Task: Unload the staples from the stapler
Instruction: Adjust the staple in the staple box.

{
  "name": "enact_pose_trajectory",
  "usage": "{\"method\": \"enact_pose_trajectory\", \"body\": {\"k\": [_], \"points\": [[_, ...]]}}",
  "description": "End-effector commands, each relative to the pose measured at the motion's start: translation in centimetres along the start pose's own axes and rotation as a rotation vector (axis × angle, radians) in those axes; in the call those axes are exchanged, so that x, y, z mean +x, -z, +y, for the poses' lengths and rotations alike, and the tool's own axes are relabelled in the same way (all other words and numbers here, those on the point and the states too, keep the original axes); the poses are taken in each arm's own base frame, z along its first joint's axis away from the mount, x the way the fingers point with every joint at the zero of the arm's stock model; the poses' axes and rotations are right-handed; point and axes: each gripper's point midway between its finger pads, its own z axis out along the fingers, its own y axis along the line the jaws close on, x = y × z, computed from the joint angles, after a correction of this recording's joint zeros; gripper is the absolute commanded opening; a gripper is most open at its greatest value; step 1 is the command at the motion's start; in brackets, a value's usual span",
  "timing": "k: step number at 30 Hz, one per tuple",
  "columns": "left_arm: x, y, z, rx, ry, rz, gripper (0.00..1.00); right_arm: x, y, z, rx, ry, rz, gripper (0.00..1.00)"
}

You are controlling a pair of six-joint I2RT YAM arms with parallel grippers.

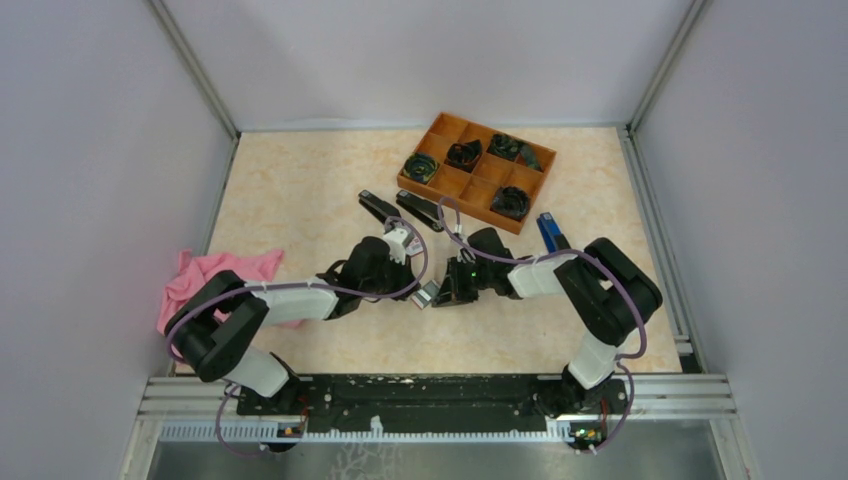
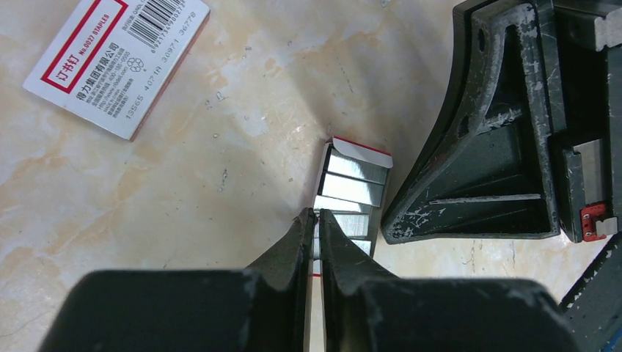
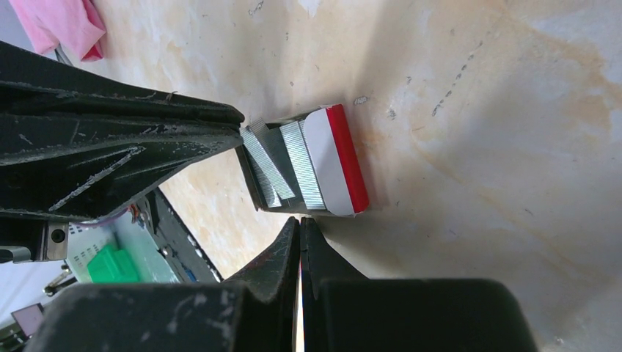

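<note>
A small open staple box point(image 3: 339, 158), white with a red edge, lies on the table between my two grippers. It holds silvery ridged strips of staples point(image 3: 301, 161), also seen in the left wrist view as staples point(image 2: 353, 183). My left gripper point(image 2: 317, 214) is shut, with the end of a staple strip pinched between its tips. My right gripper point(image 3: 300, 220) is shut on the thin wall of the box. From above, two black staplers point(image 1: 378, 208) point(image 1: 420, 210) and a blue stapler point(image 1: 552, 232) lie beyond the grippers.
An orange compartment tray point(image 1: 455, 183) with black coiled items stands at the back. A pink cloth point(image 1: 205, 275) lies at the left. A white-and-red printed staple box sleeve point(image 2: 117, 62) lies flat near the left gripper. Grey walls enclose the table.
</note>
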Motion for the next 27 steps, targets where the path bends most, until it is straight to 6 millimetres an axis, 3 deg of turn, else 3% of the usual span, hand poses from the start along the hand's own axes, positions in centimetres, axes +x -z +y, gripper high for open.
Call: {"method": "enact_pose_trajectory", "body": {"k": [1, 19, 27], "points": [[-0.85, -0.39, -0.99, 0.045, 0.007, -0.004, 0.11, -0.42, -0.48, -0.73, 0.049, 0.009, -0.006, 0.0], [-0.66, -0.54, -1.84, 0.09, 0.021, 0.014, 0.13, -0.46, -0.51, -0.92, 0.056, 0.021, -0.006, 0.0], [-0.26, -0.76, -1.45, 0.075, 0.018, 0.024, 0.14, -0.98, -0.07, -0.04, 0.032, 0.054, -0.022, 0.0]]}}
